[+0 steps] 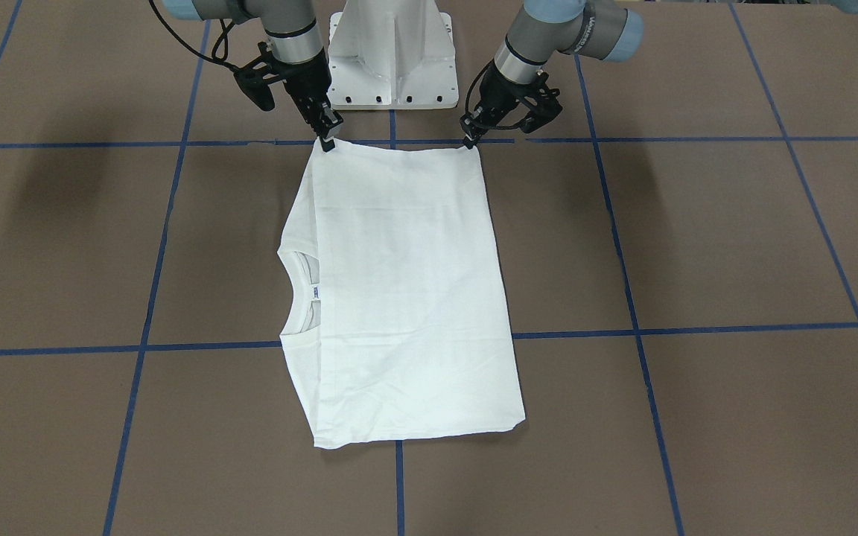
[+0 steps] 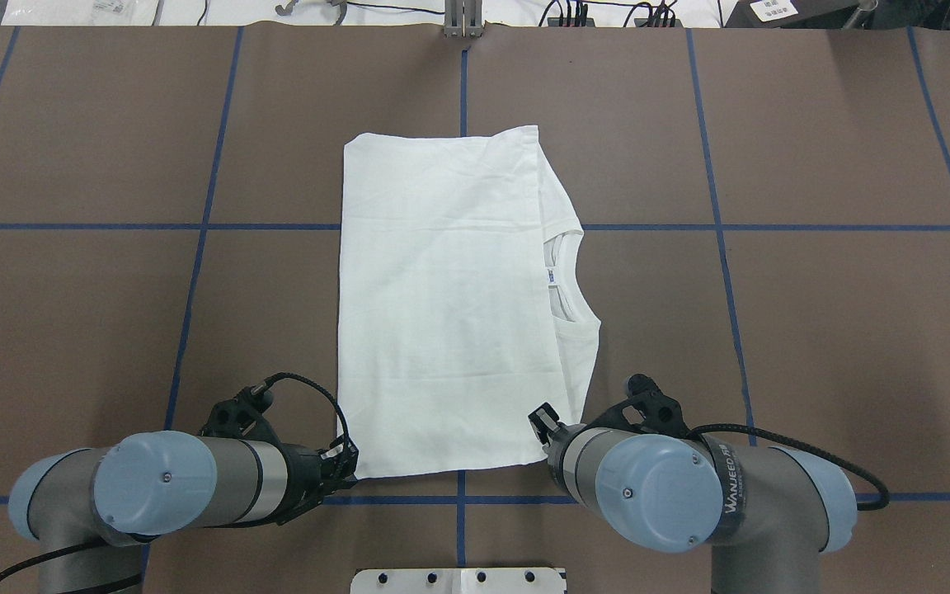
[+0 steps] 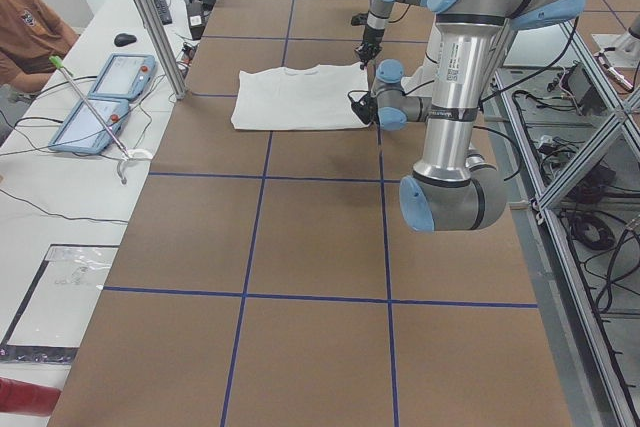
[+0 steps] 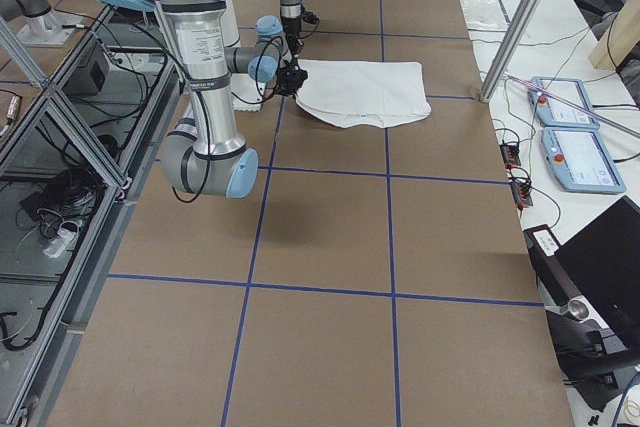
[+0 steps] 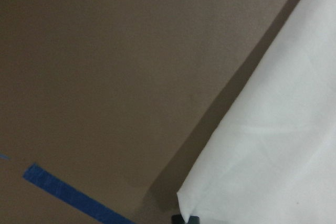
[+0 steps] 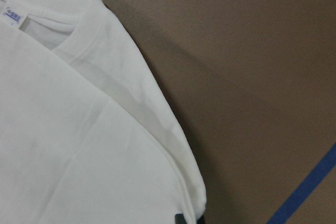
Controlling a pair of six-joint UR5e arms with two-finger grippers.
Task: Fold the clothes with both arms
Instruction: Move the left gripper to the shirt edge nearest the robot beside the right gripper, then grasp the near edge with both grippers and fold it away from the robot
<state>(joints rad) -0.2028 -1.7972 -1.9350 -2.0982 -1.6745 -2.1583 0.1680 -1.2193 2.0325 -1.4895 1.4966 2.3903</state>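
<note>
White T-shirt (image 2: 442, 313) lies flat at the middle of the brown table (image 2: 71, 330), folded to a long oblong across the blue tape lines (image 2: 195, 227); at its near left corner the left gripper (image 2: 350, 464) has its fingers drawn narrow, pinching the cloth; ribbed crew neck (image 2: 576, 280) and small label (image 2: 552, 276) face the robot's right, partly under the folded layer; at the near right corner the right gripper (image 2: 543, 421) is likewise nipped closed on the fabric.
</note>
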